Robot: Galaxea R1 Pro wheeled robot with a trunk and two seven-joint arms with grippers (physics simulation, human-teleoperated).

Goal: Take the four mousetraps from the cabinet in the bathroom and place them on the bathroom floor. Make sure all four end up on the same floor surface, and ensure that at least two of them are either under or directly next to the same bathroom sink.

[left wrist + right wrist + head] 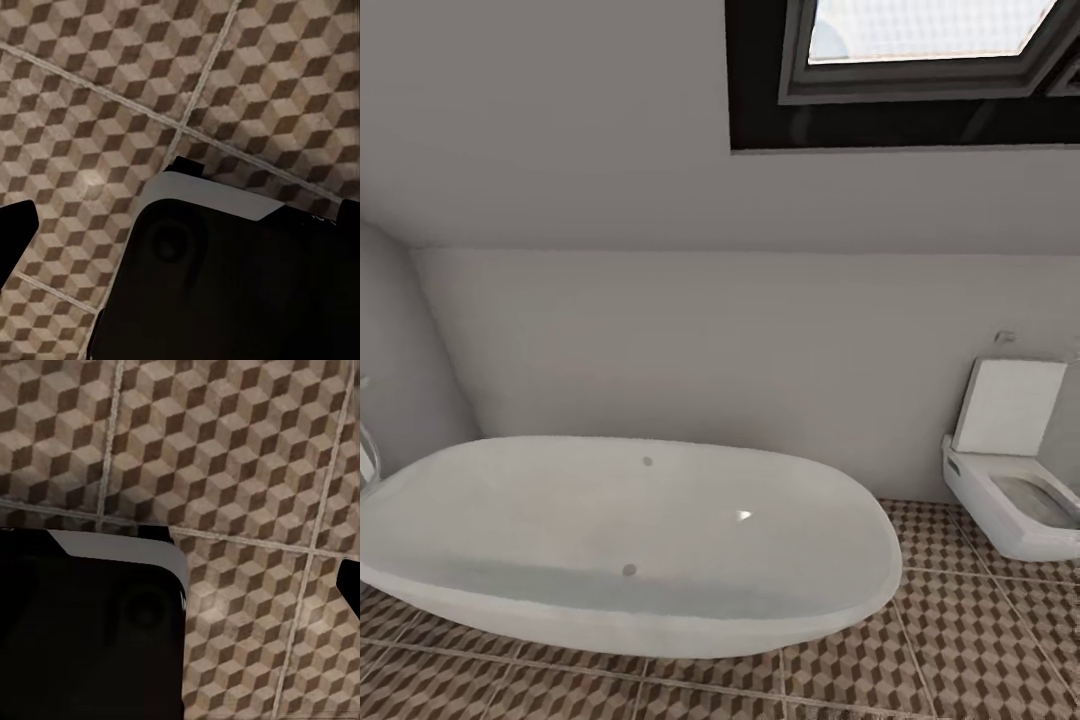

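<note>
bathroom with pale grey walls, a white oval bathtub (pixel 620 545) ahead and a wall-hung toilet (pixel 1010 500) to the right, on a cube-patterned bathroom floor (pixel 960 640). no mousetraps, cabinet or sink appear, so the robot seems to be in transit. driving forward risks bumping the tub. both wrist cameras look down at floor tiles (pixel 90 97) past a dark robot body (pixel 225 292); whether either gripper is open or holding anything cannot be told.

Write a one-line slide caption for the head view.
Head view: a white oval bathtub on the cube-patterned tiled floor, a wall-hung toilet with its lid up to the right, a dark-framed window above.
</note>
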